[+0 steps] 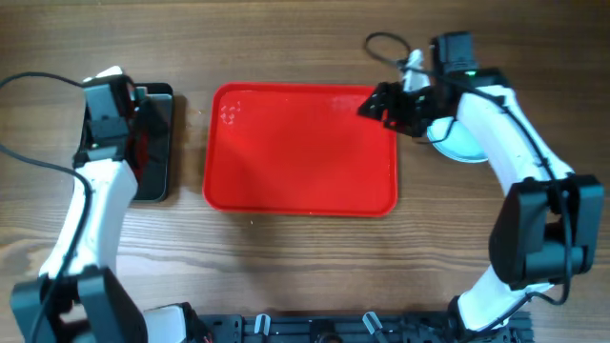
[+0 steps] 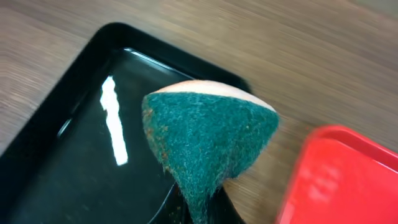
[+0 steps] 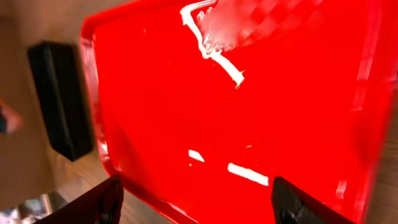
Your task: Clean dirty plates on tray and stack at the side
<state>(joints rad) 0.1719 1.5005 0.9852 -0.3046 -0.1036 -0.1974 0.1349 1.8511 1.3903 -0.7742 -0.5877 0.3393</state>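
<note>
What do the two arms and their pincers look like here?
Left arm and right arm: white rounded links, bulky black joints, a thin black cable looping off each. Right pincer has black fingers.

The red tray (image 1: 301, 152) sits flat mid-table, glossy with some glare. A pale blue plate (image 1: 456, 148) lies just off its right edge, mostly hidden

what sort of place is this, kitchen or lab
Likely a robot test bench: two white-and-black robot arms at a wood-grain table, loose black cables, a large flat red plastic tray, a green scouring sponge in the left gripper.
</note>
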